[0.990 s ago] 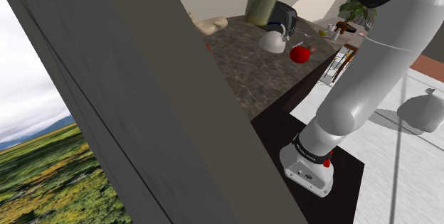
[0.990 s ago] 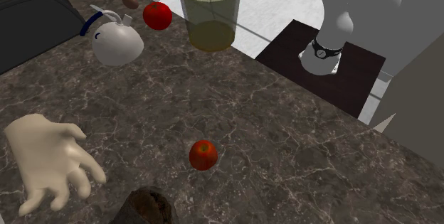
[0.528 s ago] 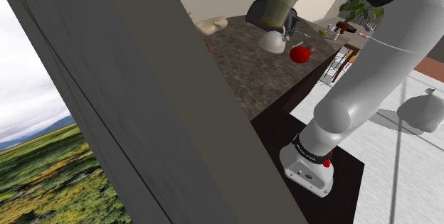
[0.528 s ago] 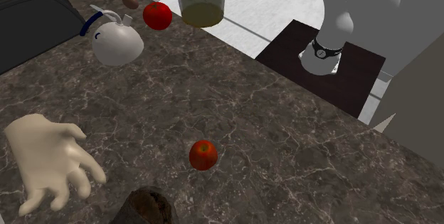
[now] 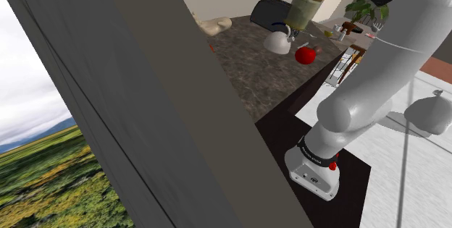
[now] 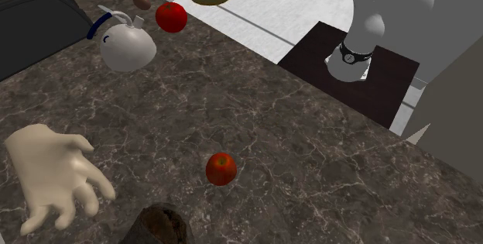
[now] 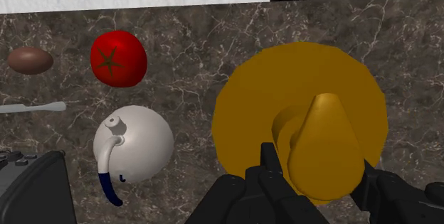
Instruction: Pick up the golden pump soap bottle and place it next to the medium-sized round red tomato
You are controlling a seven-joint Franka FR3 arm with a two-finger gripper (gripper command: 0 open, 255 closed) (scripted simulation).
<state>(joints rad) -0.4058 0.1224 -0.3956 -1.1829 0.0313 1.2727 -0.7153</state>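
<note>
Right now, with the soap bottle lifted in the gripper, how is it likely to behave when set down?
The soap bottle looks rigid, so it likely won't flex. The gripper clasps just its narrow pump top, so the wide body may swing or twist. Tall and upright, it could tip if released tilted on the counter.

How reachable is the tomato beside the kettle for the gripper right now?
Probably yes: the tomato lies uncovered, the kettle apart from it, though the gripper is shut on the soap bottle.
</note>
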